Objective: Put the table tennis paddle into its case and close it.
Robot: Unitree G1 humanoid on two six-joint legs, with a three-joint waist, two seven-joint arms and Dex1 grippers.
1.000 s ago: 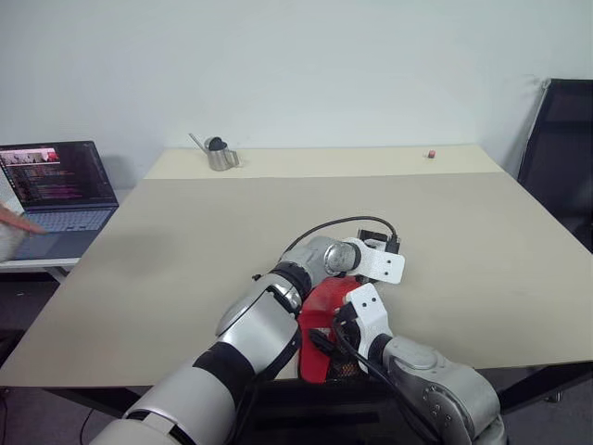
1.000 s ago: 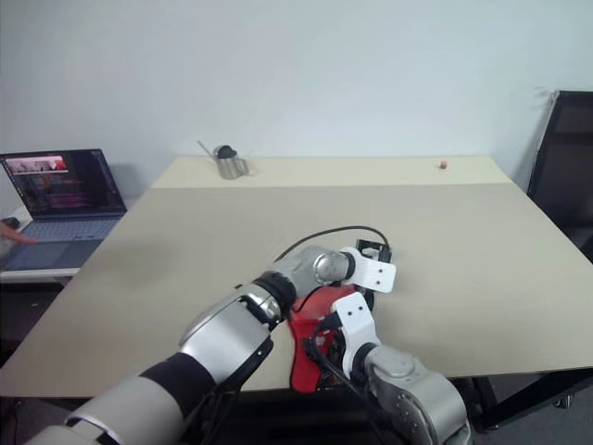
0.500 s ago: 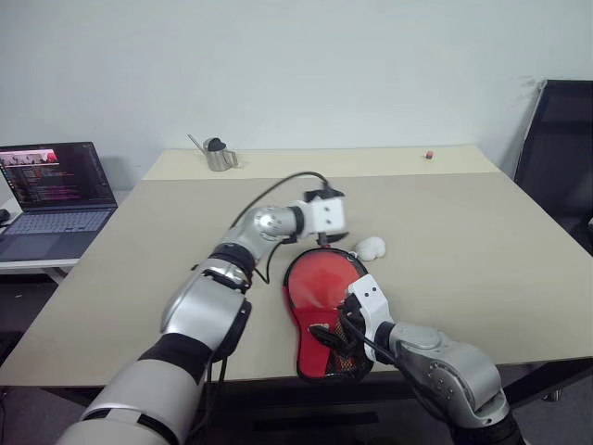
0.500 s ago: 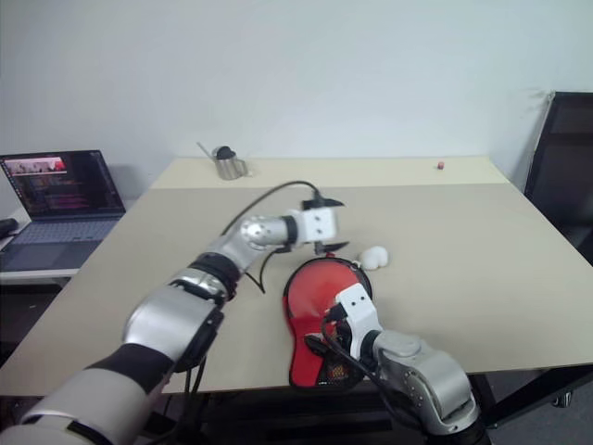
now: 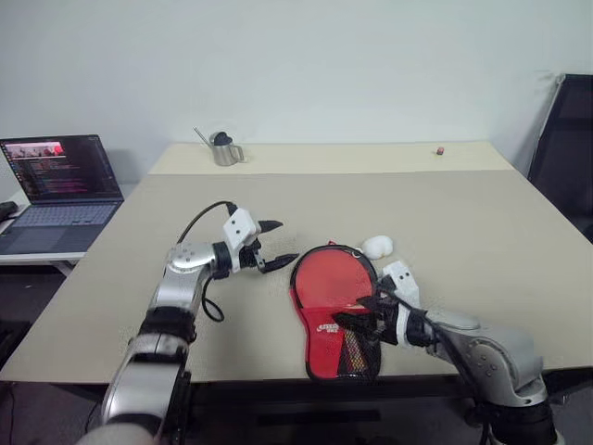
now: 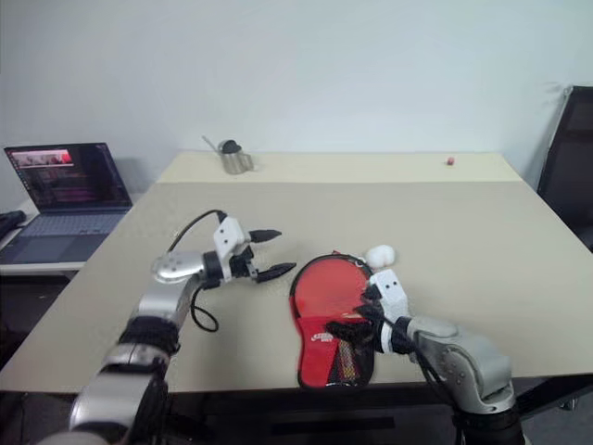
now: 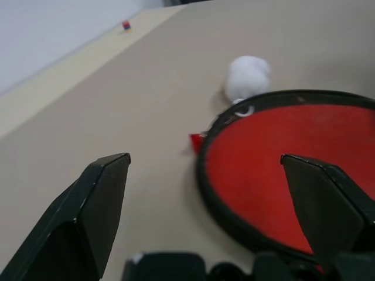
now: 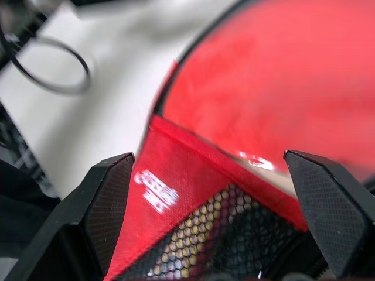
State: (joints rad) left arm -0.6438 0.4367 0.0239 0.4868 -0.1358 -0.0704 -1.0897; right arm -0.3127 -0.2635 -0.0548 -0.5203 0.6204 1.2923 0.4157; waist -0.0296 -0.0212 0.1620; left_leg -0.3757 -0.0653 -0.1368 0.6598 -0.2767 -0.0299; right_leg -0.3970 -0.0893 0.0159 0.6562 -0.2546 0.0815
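Note:
The case [image 5: 332,295] lies flat near the table's front edge, red side up, with its black zipper rim around the round part and its mesh panel and white logo toward me. The table tennis paddle is hidden. My left gripper [image 5: 283,244] hovers open just left of the case's round end, pointing at it, with nothing between its fingers. In the left wrist view the case rim [image 7: 234,219] curves between the spread fingers. My right gripper [image 5: 359,317] is open low over the mesh panel [image 8: 234,234], holding nothing.
A small white lump [image 5: 376,246] lies just beyond the case's round end. At the table's far edge stand a metal cup with a spoon [image 5: 222,151] and a tiny red object [image 5: 440,149]. An open laptop [image 5: 60,185] is off to the left and a black chair [image 5: 567,139] to the right.
My left arm has swung off the case to the left and rolled its wrist. The right hand has risen a little. The case, first covered and bunched, now lies flat.

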